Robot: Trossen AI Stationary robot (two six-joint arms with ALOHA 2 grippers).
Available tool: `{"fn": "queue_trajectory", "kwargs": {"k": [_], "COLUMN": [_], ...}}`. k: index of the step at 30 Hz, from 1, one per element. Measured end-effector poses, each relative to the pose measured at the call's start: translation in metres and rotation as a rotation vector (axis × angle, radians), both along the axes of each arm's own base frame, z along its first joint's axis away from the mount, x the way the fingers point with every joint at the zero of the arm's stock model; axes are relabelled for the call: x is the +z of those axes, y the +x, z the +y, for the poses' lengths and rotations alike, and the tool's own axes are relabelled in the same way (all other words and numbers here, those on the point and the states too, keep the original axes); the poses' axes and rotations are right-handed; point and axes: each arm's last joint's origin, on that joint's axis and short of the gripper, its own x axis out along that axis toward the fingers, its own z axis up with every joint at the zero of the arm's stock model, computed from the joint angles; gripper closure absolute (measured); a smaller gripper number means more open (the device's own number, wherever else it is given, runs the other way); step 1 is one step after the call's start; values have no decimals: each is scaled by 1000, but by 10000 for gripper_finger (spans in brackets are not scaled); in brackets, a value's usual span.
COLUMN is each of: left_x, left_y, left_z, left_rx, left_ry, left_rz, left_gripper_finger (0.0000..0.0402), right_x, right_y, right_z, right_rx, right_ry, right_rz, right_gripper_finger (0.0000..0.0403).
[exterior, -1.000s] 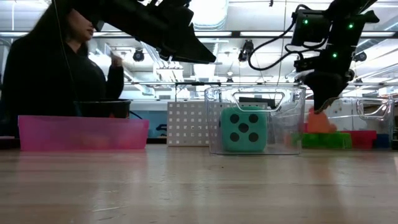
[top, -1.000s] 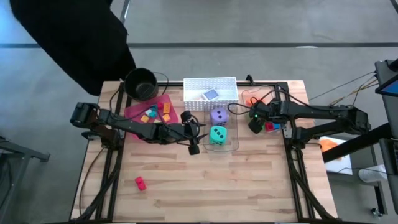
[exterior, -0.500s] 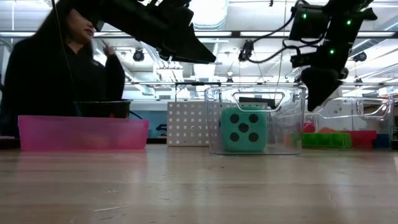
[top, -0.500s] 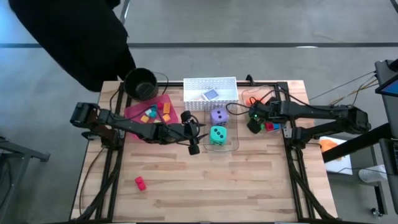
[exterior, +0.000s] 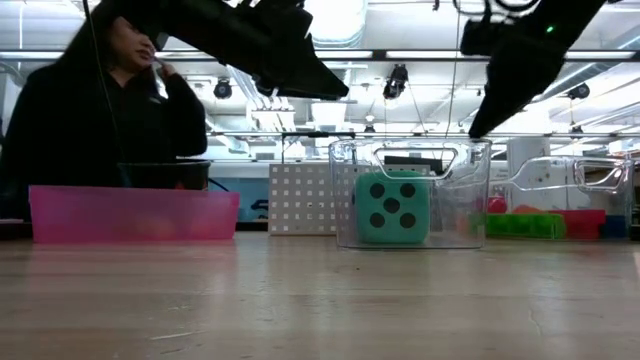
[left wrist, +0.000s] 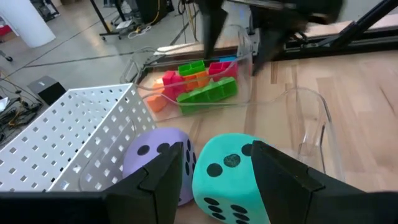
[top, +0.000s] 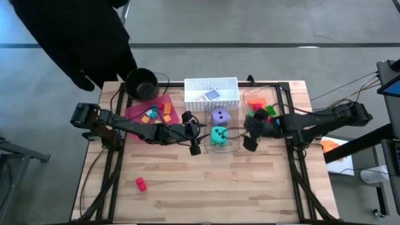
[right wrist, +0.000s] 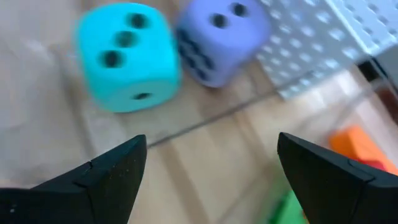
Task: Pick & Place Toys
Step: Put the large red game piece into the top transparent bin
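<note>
Right gripper (top: 249, 133) spread and empty, centre-right of the high view.
Swinging toward the 2 dice (teal die (top: 218, 135) nearest), its fingers could clip the clear bin (top: 235, 146).

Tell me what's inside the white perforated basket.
In the white basket, a small flat card shows from above. Whether anything lies beneath the card cannot be seen.
</note>
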Motion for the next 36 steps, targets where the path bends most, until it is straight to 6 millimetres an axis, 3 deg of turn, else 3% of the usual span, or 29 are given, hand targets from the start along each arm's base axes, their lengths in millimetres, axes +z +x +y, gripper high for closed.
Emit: {"fn": "queue_trajectory", "kwargs": {"k": [5, 10, 15, 19, 23, 30, 36], "left_x": [-1, -6, -9, -9, -6, 16, 27], "left_y": [0, -3, -3, -5, -11, -35, -68], "left_z": [0, 0, -9, -29, -57, -109, -128], "left_rx": [26, 54, -161, -380, -449, -358, -215], "left_ry": [-68, -146, -228, -304, -259, -97, -170], "left_rz": [-14, 21, 78, 111, 204, 514, 767], "left_gripper_finger": [209, 209, 209, 209, 209, 209, 187], "right_x": [1, 1, 1, 1, 2, 3, 2], "right_y": [0, -1, -1, -1, 0, 1, 1], "right_z": [22, 29, 29, 29, 29, 29, 29], "right_rx": [105, 139, 139, 139, 138, 135, 135], "right_ry": [4, 4, 4, 5, 7, 11, 11], "right_rz": [-28, -27, -28, -28, -42, -56, -57], "right_gripper_finger": [43, 43, 43, 43, 43, 43, 43]}}
